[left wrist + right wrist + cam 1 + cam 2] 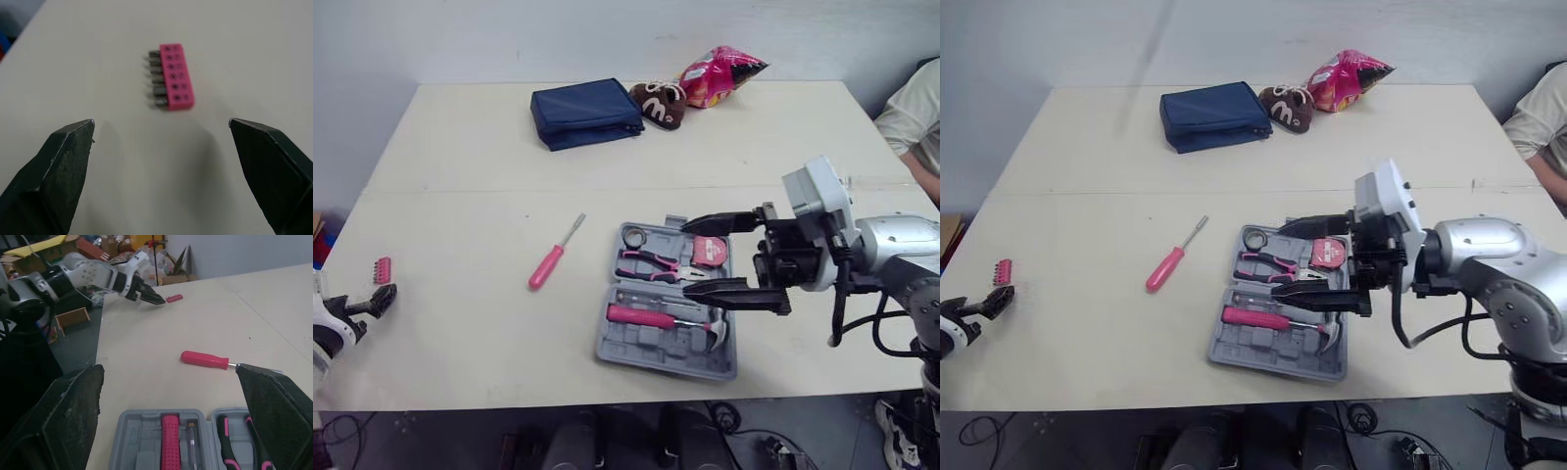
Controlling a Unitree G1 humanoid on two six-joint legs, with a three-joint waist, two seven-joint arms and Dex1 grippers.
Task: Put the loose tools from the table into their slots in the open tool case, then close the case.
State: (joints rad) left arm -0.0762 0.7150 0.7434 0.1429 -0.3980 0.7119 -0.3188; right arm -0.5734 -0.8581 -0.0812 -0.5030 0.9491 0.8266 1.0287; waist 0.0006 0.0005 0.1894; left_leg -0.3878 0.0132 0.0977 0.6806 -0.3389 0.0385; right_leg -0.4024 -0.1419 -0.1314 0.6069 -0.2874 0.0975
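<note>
An open grey tool case (636, 345) lies near the table's front edge. It holds a pink hammer (646, 316), pink-handled pliers (651, 262) and a pink tape measure (1332, 253). My right gripper (690, 257) hovers open over the case's right half, with nothing between its fingers. A pink screwdriver (553, 257) lies loose on the table left of the case. Far to the left rests a pink bit holder (173, 76) with several bits. My left gripper (161, 122) is open just short of it, not touching it.
At the back of the table sit a navy pouch (585, 113), a brown plush shoe (658, 103) and a pink snack bag (720, 73). A person's sleeve (915, 113) shows at the right edge. Bare tabletop lies between the screwdriver and the bit holder.
</note>
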